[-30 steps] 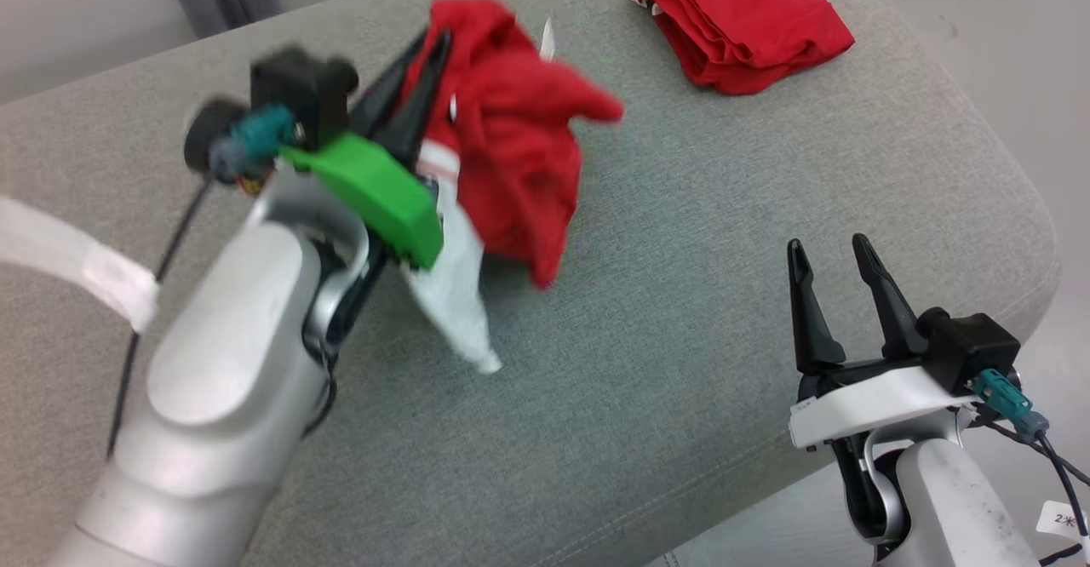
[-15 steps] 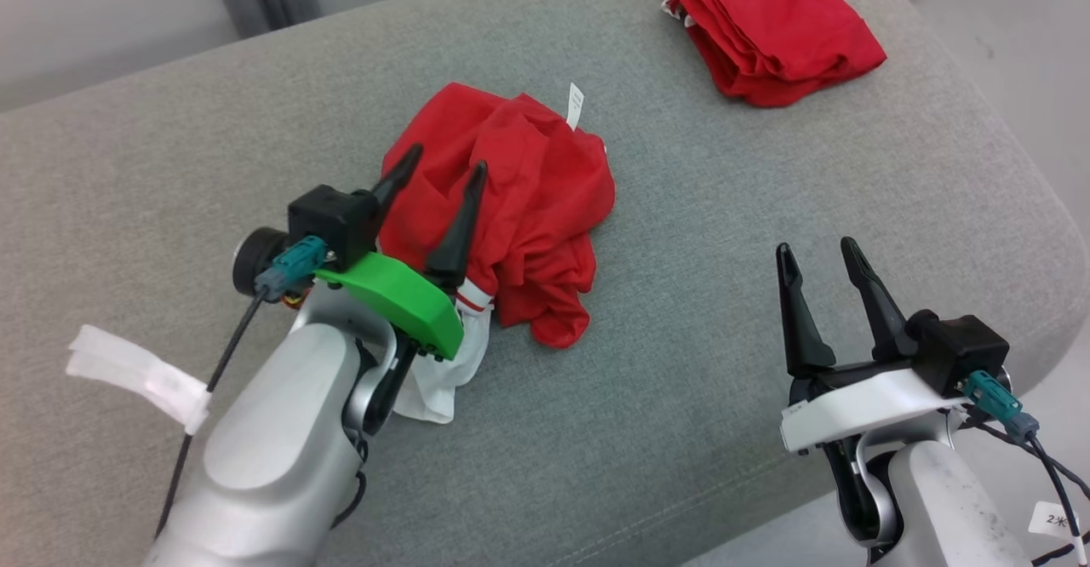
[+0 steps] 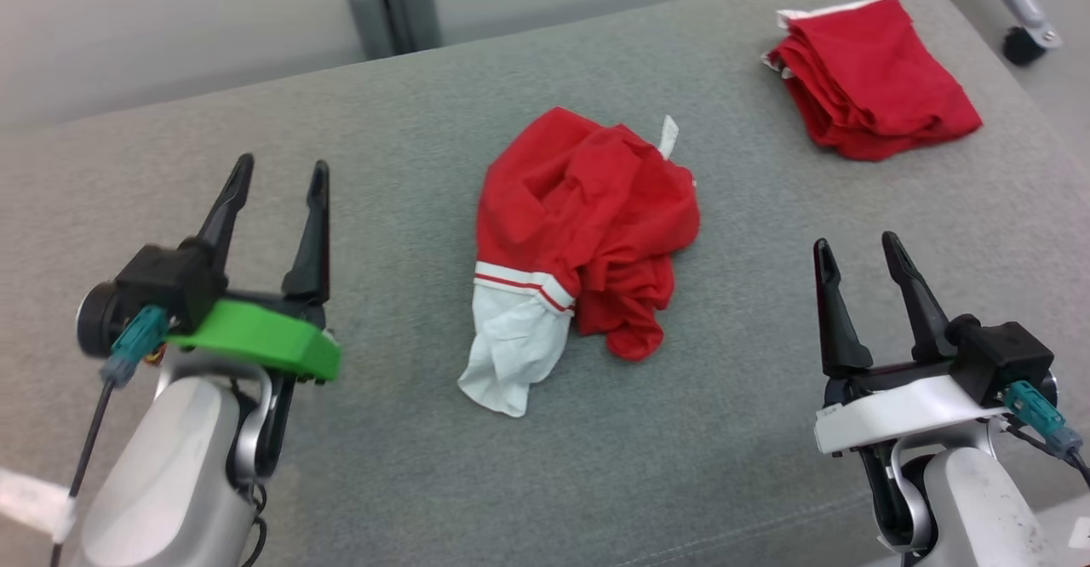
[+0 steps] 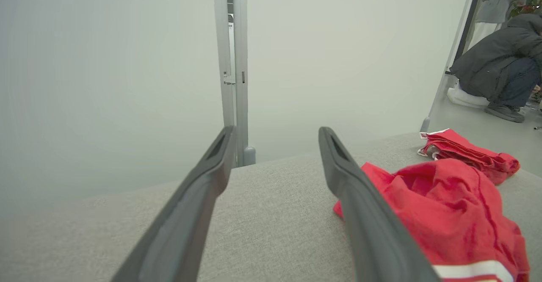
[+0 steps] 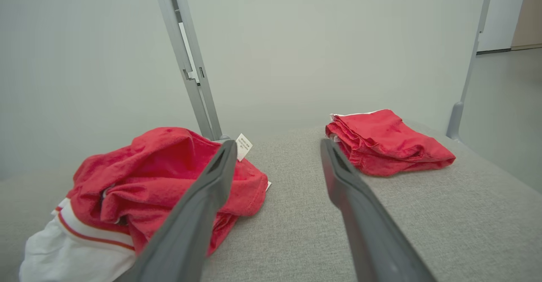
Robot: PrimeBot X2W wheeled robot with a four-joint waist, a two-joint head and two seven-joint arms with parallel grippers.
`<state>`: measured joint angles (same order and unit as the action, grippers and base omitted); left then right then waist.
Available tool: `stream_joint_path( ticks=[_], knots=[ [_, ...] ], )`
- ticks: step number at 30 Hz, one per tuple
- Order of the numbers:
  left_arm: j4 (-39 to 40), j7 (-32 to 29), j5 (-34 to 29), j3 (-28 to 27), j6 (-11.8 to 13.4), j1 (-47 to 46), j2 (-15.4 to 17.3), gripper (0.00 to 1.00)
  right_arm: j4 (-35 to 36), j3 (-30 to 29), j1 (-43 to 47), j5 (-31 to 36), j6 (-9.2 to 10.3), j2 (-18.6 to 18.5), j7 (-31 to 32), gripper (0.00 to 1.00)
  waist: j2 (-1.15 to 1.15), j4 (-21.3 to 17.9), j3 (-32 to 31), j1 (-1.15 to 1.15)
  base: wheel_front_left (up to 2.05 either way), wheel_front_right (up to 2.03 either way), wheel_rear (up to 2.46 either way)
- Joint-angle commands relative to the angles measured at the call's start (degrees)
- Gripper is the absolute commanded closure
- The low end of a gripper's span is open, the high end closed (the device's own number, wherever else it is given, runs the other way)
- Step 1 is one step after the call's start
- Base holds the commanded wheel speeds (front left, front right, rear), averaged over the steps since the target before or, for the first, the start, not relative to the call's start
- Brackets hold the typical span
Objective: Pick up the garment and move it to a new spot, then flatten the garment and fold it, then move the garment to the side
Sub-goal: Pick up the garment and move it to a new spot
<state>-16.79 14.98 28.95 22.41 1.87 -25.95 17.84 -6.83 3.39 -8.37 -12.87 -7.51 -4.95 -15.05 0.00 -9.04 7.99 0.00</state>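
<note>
The crumpled red garment with a white striped hem [image 3: 588, 243] is lying centrally on the grey fabric cushion [image 3: 766, 465], apart from both pincers. The left gripper [image 3: 282, 165] and the right gripper [image 3: 856, 243] are standing released, grasping nothing. A folded red cloth [image 3: 877, 73] is lying at the far right.

Grey cushion [image 3: 766, 312] under crumpled garment [image 3: 588, 226], folded garment [image 3: 877, 73]

Your crumpled red garment [image 3: 588, 209] lies mid-worktop [image 3: 409, 150], white end [image 3: 511, 346] toward near edge, small tag [image 3: 670, 134] sticking up at far side. Your left gripper [image 3: 283, 163] at lower left, jaws apart, clear of cloth. Your right gripper [image 3: 856, 241] at lower right, jaws apart, empty. Folded red cloth [image 3: 877, 73] at far right, well apart.
</note>
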Motion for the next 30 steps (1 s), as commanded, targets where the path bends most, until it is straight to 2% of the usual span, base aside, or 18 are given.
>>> stream_joint_path(
  ticks=[1, 10, 19, 30],
  knots=[
    [1.12, 0.19, -0.38, -1.13, 0.46, 2.18, 0.67, 0.00, 0.35, -0.01, 0.99, 0.55, 0.04, -0.30, -0.17, 0.00, 0.00, 3.67, -1.87, 0.00, 0.00, 0.00, 0.00],
    [7.92, 0.20, -3.31, -8.66, 1.58, 13.42, 1.40, 0.00, 1.08, 0.14, 2.11, 0.70, 0.04, -1.41, -0.17, 0.00, 0.00, 7.80, -3.35, 0.00, 0.00, 0.00, 0.00],
    [12.72, 0.21, -5.68, -15.47, -0.87, 22.98, -2.12, 0.00, 2.03, 0.31, 3.94, 0.45, 0.04, -2.08, -0.18, 0.00, 0.00, 8.73, -3.29, 0.00, 0.00, 0.00, 0.00],
    [12.85, 0.22, -9.04, -21.31, -5.29, 26.89, -7.73, 0.00, 1.91, 0.44, 7.24, 0.37, 0.04, -2.02, -0.18, 0.00, 0.00, 9.13, -4.45, 0.00, 0.00, 0.00, 0.00]
  ],
)
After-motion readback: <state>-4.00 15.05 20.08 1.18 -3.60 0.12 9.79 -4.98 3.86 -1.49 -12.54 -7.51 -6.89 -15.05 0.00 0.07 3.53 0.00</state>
